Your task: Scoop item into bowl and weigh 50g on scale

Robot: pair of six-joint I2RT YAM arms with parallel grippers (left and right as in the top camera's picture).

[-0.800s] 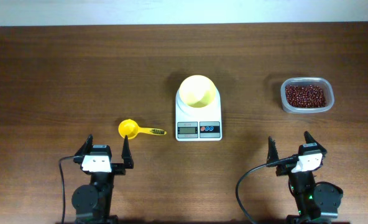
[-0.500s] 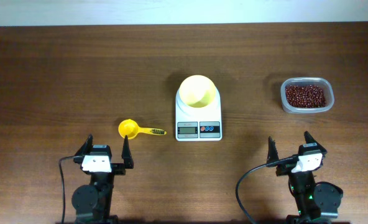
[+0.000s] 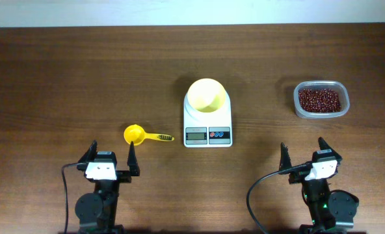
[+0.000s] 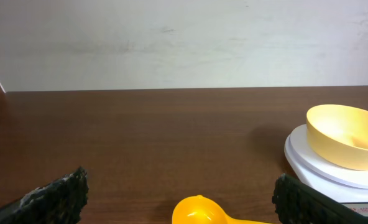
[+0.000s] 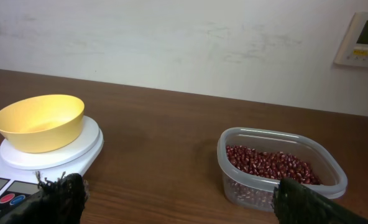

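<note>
The pale-yellow bowl [image 3: 205,95] [image 4: 345,135] [image 5: 40,122] rests empty on the white scale [image 3: 207,127] [image 5: 53,155] at the table's middle. Dark reddish-brown beans [image 3: 320,99] [image 5: 268,165] fill a clear plastic tub [image 3: 321,113] [image 5: 282,186] at the right. A bright-yellow scoop [image 3: 140,135] [image 4: 199,212] lies left of the scale, handle pointing right. My left gripper [image 3: 111,153] [image 4: 181,208] stands open near the front edge, just short of the scoop, holding nothing. My right gripper [image 3: 303,153] [image 5: 178,205] is open and empty too, at the front right, with the tub ahead of its right finger.
Brown wooden tabletop [image 3: 82,78] runs to a white wall at the back. A wall panel [image 5: 361,38] shows at the upper right in the right wrist view. Black cables trail from both arm bases at the front edge.
</note>
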